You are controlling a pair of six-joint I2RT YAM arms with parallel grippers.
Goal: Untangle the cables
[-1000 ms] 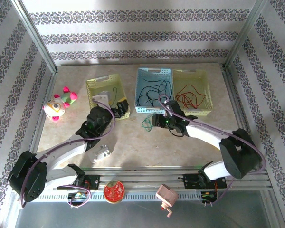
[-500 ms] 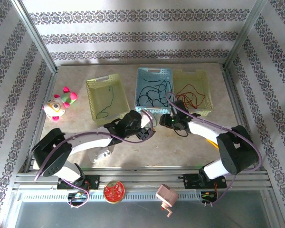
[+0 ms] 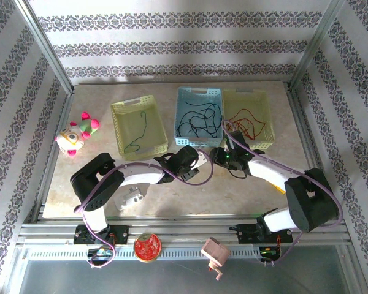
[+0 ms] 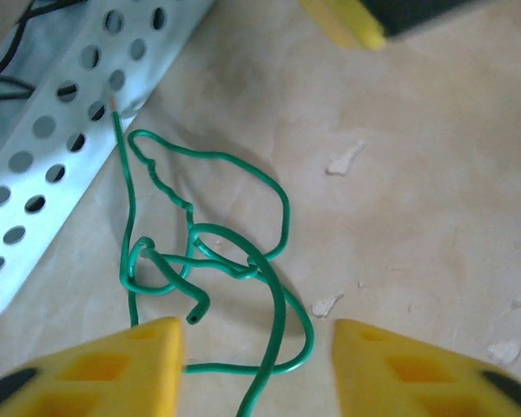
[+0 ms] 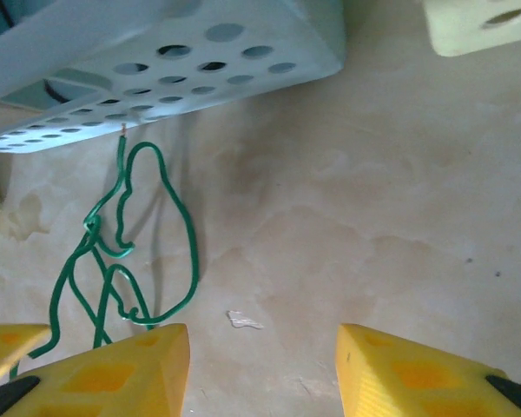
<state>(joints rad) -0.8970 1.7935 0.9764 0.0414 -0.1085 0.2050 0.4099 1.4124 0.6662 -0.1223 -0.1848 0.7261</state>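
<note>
Down on the counter, the tangled green cable lies just beside the blue basket, one strand running between the parted jaws of the left pincer; the right pincer gapes apart nearby.

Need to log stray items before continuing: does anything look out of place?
Yes: a green cable, looped and knotted on itself, lies on the bare table beside the blue basket, one end reaching its perforated wall. It is tangled and not in a basket.

Bright, even, soft light; faint shadow beside green cable. Wrist views: yellow fingers blurred, whites washed out.
</note>
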